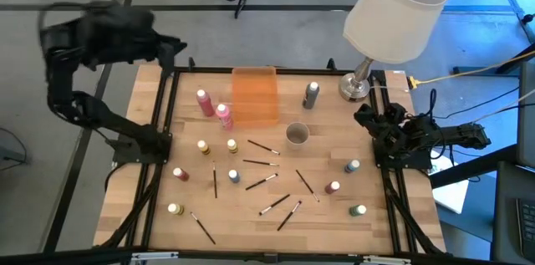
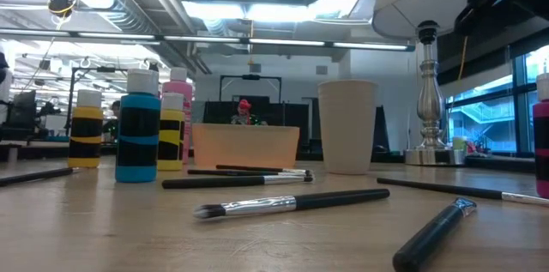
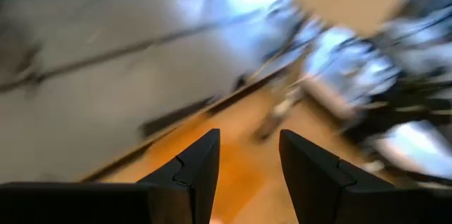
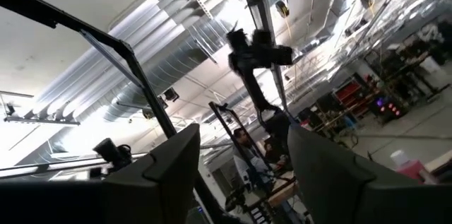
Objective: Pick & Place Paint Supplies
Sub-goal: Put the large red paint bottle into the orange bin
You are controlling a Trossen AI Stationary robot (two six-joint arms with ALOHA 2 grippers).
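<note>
Small paint bottles stand upright about the wooden table: two pink, a grey, yellow, red, blue and green. Several dark-handled brushes lie flat among them, one close in the low view. My left gripper hangs open, high over the table's far left corner. My right gripper rests open at the right edge, pointing up at the ceiling.
An orange translucent tray stands at the far middle, and a round cream cup just in front of it. A lamp with a white shade stands on the far right corner. Black frame rails border the table.
</note>
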